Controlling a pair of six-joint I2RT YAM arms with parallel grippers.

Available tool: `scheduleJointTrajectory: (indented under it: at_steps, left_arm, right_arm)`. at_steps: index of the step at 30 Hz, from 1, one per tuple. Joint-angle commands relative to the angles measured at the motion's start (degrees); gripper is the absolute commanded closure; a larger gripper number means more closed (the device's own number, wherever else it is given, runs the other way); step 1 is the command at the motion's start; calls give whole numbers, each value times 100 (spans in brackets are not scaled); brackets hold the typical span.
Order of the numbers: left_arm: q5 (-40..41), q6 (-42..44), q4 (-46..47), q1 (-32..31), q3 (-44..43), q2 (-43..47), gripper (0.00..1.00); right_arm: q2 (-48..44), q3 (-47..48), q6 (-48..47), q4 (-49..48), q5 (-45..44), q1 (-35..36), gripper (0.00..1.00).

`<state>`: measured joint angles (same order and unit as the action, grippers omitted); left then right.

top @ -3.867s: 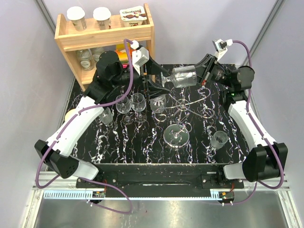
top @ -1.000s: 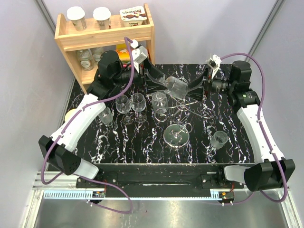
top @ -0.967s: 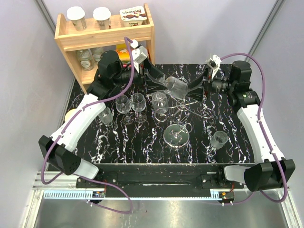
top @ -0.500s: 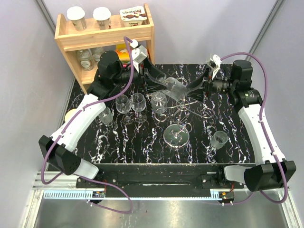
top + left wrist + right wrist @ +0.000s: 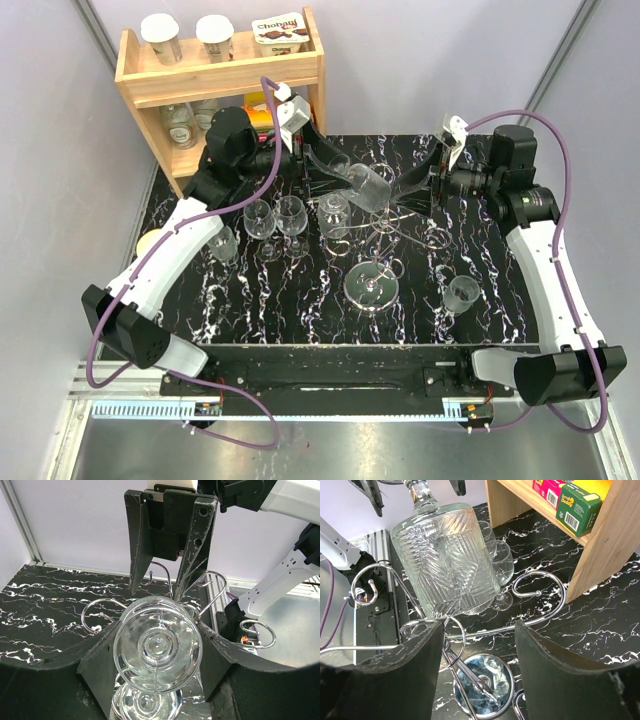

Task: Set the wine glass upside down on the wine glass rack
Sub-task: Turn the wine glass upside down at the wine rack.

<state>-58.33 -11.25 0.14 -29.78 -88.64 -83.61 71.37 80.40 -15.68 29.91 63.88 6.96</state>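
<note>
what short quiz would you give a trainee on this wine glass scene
1. Fill in: the right gripper is ____ (open or shut).
2. Which holds the wine glass? A) left gripper B) right gripper C) neither
3. True or false: the wine glass already hangs on the wine glass rack.
Key: 1 open; 2 A; 3 false.

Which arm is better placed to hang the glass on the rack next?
Left. The left gripper holds the wine glass by its stem end, with the bowl over the scroll arms of the wine glass rack. The right gripper has open, empty jaws, apart from the glass.
</note>
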Motion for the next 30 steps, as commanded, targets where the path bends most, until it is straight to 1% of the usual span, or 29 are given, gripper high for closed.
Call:
scheduleJointTrajectory:
  at_steps: [1, 5, 9, 14, 19, 21, 23, 30]
  left_arm:
    - [-135, -53, 478, -28, -153, 38, 100]
    - [-118, -53, 434, -54, -285, -41, 100]
    - [-118, -27, 373, -80, -426, -129, 100]
    - [-118, -9, 294, -133, -575, -225, 100]
    - [-109, -9, 215, -221, -795, -322, 100]
    - [-118, -9, 162, -265, -900, -366, 100]
    - [-126, -9, 118, -291, -971, -375, 100]
    - [-153, 61, -5, -371, -1129, -428, 100]
  right_arm:
    - [-185, 257, -304, 208, -86, -11, 35]
    - [-177, 528, -444, 410, -174, -11, 34]
    - [-106, 1046, -479, 673, -226, -11, 31]
    - [43, 1522, -602, 1025, -350, 60, 23]
    - [166, 1566, -585, 1052, -411, 270, 6]
    - [262, 1575, -629, 1113, -455, 376, 2]
    - [351, 1619, -699, 1175, -551, 507, 1]
    - [570, 1716, -831, 1210, -692, 841, 0]
